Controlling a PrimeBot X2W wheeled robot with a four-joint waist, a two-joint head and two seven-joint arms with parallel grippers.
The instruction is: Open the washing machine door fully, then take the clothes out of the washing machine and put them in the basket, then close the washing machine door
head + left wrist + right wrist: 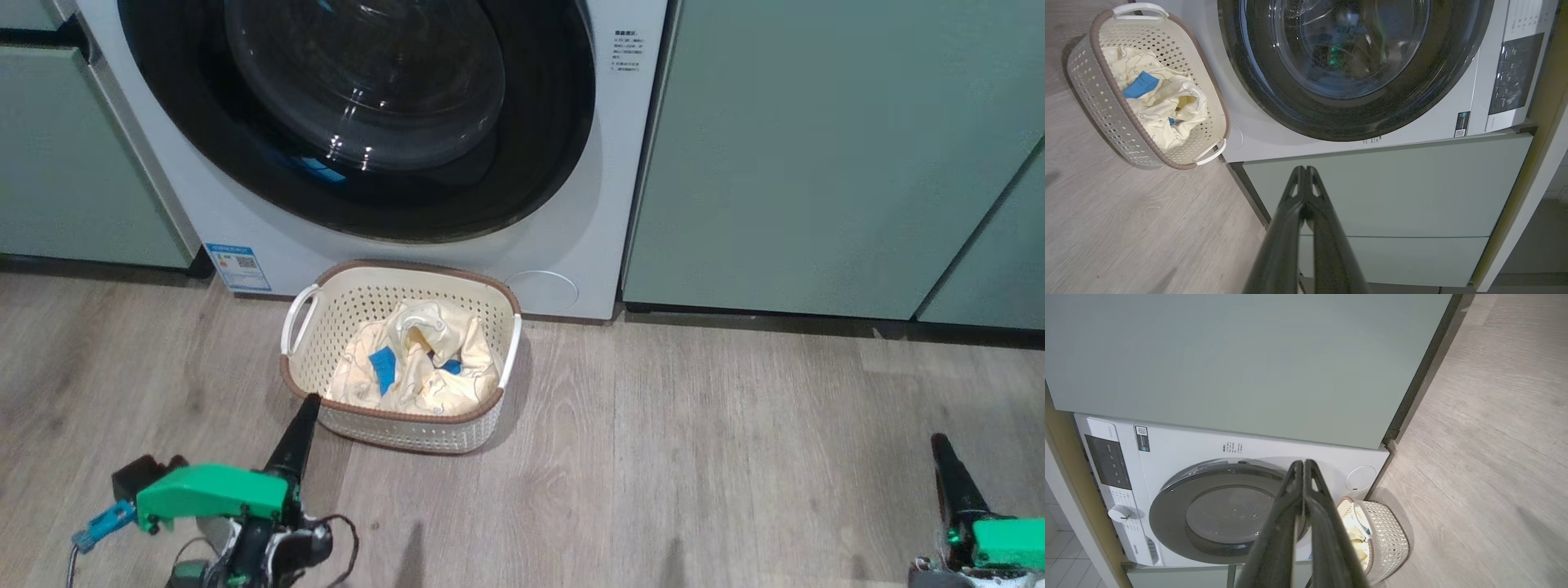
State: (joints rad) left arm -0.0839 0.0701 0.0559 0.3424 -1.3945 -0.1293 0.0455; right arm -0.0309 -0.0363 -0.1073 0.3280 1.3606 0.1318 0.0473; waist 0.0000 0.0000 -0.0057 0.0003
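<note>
Cream-yellow clothes (416, 359) are lying in the basket (408, 431) just ahead of my left gripper (309, 402); beyond it, the washing machine door (367, 106) is sitting closed. It and my right gripper (940, 443) are resting clenched and empty. I'm judging the last step done; next is only backing away.

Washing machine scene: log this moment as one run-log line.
round black-rimmed glass door shut | cream-yellow clothes in cream perforated plastic basket | left end effector shut, empty | right end effector shut, empty
</note>
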